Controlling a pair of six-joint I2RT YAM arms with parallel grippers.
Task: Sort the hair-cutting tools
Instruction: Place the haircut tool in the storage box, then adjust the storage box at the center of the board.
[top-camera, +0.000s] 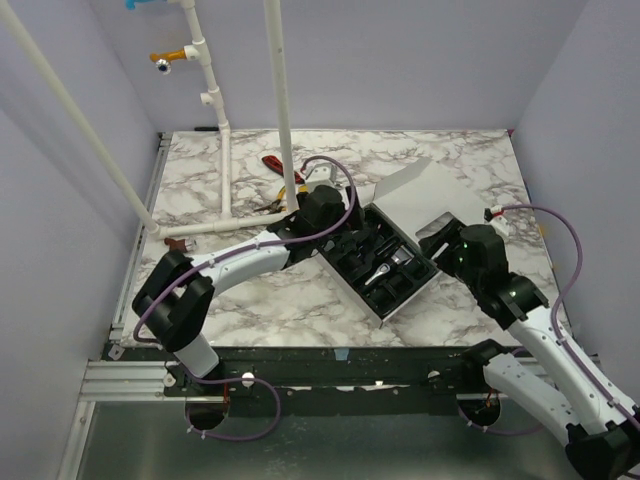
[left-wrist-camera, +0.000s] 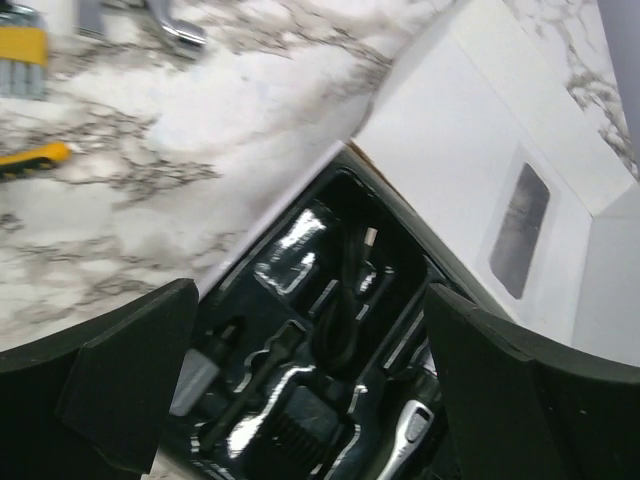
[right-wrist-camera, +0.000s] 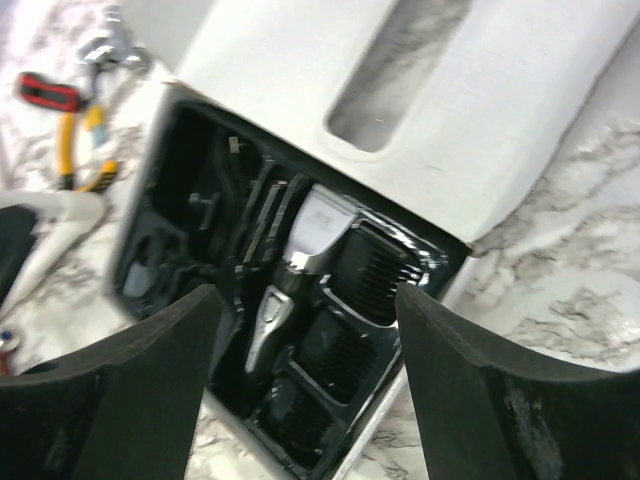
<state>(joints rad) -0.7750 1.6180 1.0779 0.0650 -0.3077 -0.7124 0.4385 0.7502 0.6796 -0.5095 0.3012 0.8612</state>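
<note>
Nearest the arm bases, both grippers hang over the tray (top-camera: 337, 262), which sits on the table (top-camera: 270, 305) in front of them. The left gripper (top-camera: 340, 238) has its fingers apart and holds nothing. The right gripper (top-camera: 438, 245) is likewise spread and empty.

In the right wrist view, the clipper (right-wrist-camera: 290, 280) lies seated in its moulded slot, silver blade end towards the lid. Three guards (right-wrist-camera: 335, 350) fill the pockets just beside it. The left wrist view shows a cord (left-wrist-camera: 345, 315) and small black pieces in the other pockets.

No black piece shows loose on the table, so the sorting looks close to finished. Whether every pocket is filled cannot be told, since the arms hide part of the tray.

Beyond the tray, the white lid (top-camera: 412, 188) lies open with a clear window. Farther back, hand tools (top-camera: 272, 163) rest on the marble.

No brand, label or writing can be read anywhere.
</note>
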